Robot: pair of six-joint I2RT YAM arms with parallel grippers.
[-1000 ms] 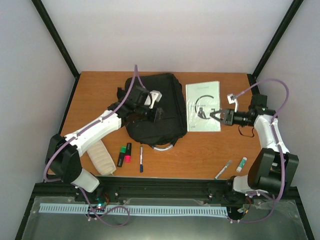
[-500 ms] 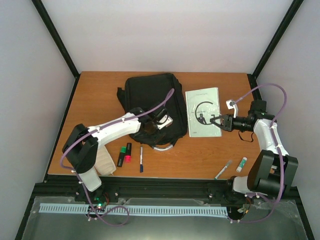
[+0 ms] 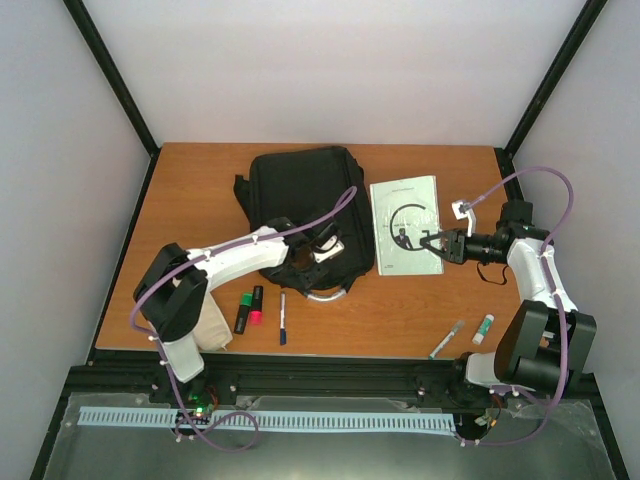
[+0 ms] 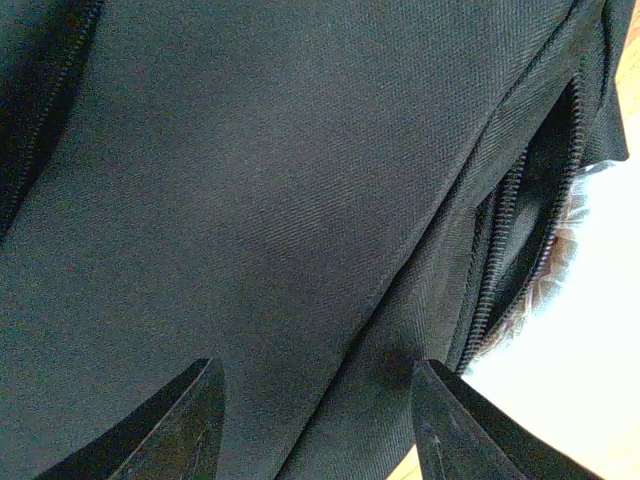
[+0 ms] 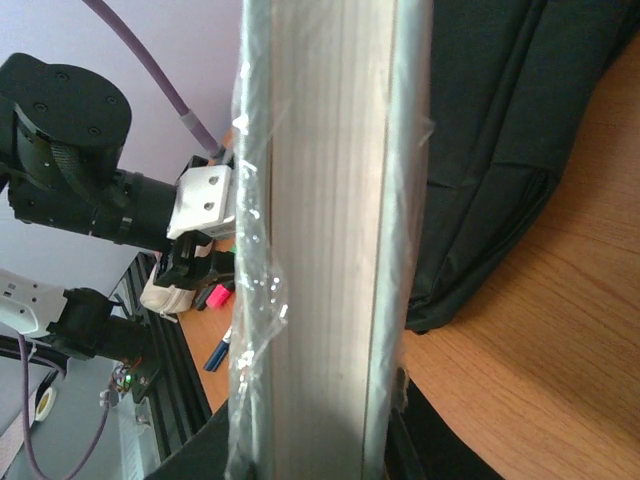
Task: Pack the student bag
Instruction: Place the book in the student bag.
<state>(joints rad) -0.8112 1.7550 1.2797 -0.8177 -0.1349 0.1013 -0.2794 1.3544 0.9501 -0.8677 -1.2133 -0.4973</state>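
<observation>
The left gripper [image 3: 322, 245] hovers half-open and empty over the near, unzipped end of the black student bag [image 3: 300, 185], seemingly to spread the opening. Just right of the bag, the right gripper [image 3: 432, 243] pinches the edge of a plastic-wrapped book [image 3: 405, 215], likely for loading.

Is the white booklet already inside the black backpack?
No, the booklet sits outside the backpack, gripped at its edge by the right gripper.

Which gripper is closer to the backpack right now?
Left. The left gripper hangs open right over the backpack's near end, beside its zipper. The right gripper is off to the backpack's right, shut on the edge of the booklet.
</observation>
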